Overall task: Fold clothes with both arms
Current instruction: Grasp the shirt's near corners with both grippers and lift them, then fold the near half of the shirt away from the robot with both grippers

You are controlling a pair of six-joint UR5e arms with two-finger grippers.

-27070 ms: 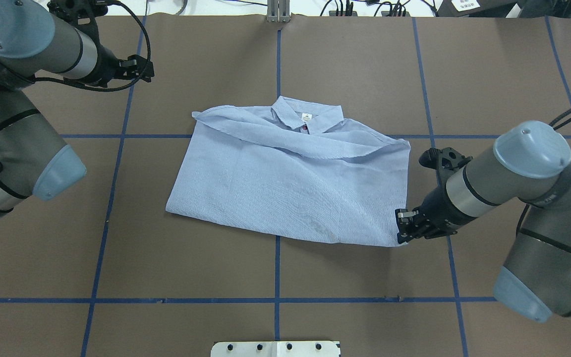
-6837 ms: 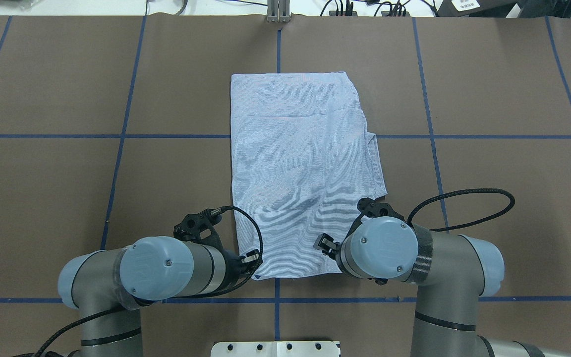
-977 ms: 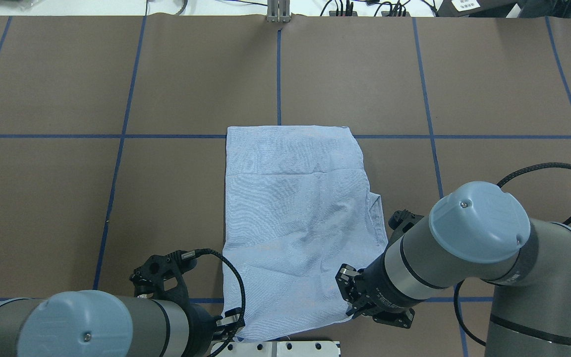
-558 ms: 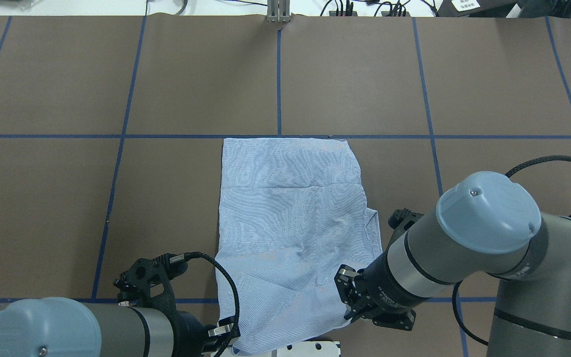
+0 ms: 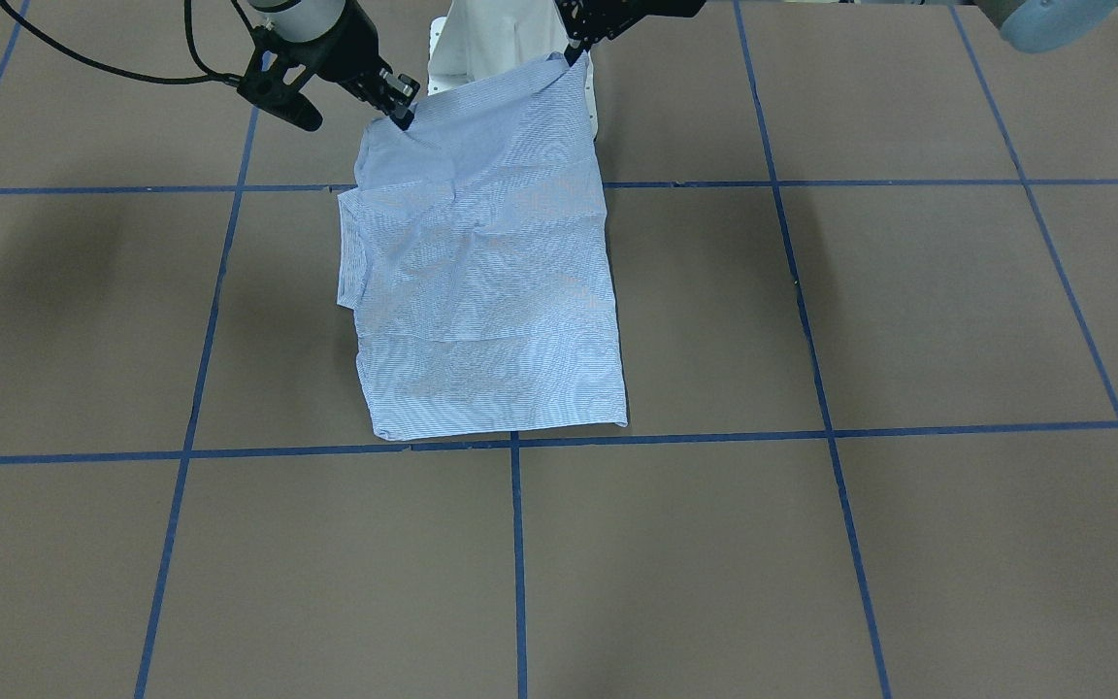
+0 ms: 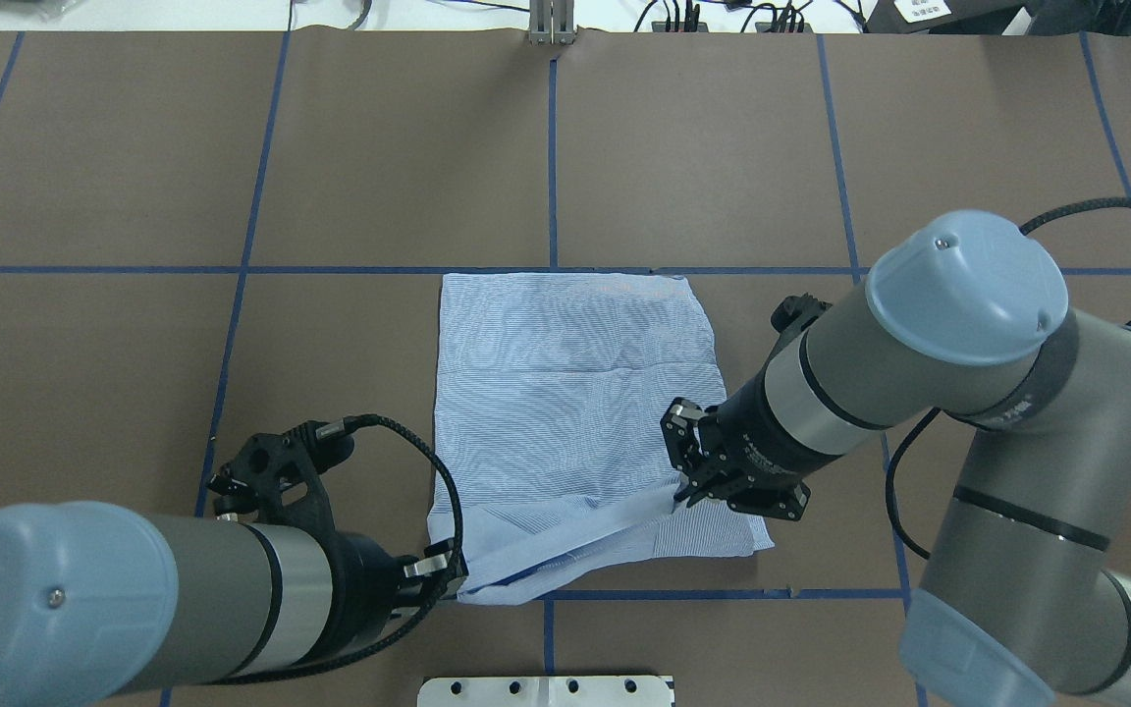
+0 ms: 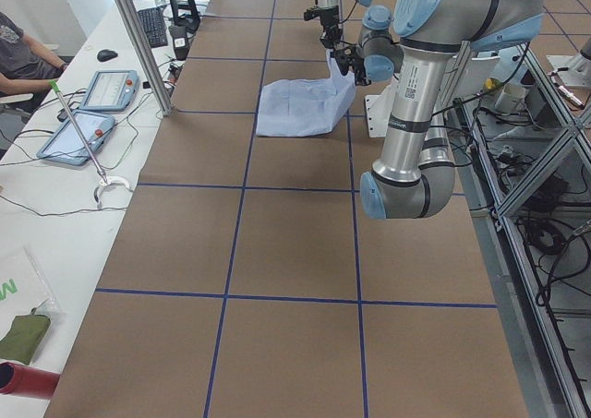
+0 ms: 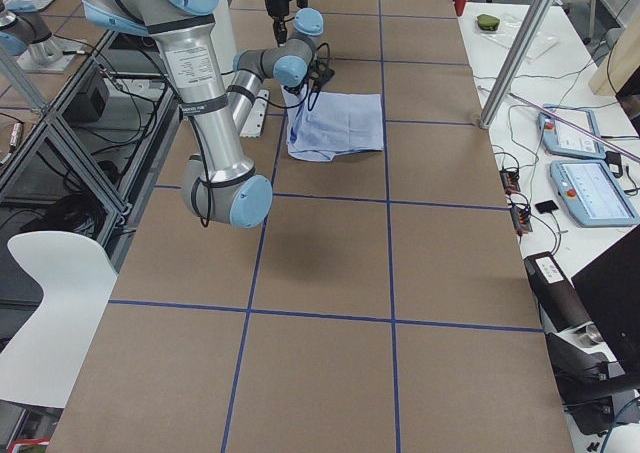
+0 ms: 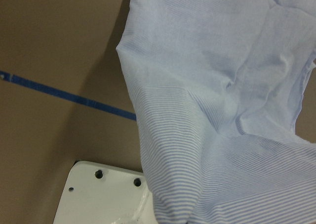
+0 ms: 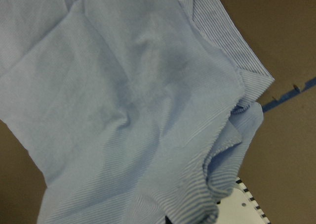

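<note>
Logged shirt (image 6: 565,393) lying on table (image 6: 114,373) about mid-width, far edge just beside the cross tape line (image 6: 330,269), near end raised off the table. Found left claw (image 6: 448,577) at the near left corner, right claw (image 6: 680,491) at the near right edge, set farther from the robot than the left. Noted base plate (image 6: 546,690) at the table's near edge, robot-side of the raised end.

- Open counter (image 6: 134,147) all across the far half, and wide lanes either side of the shirt (image 6: 565,373).
- Near side's tight: left arm (image 6: 134,599) lies low across the near-left corner, right arm (image 6: 919,344) slants in from the right.
- Between them the shirt's near hem hangs raised, base plate (image 6: 546,690) just behind.
- Far edge: a post (image 6: 551,22) on the centre line.
</note>
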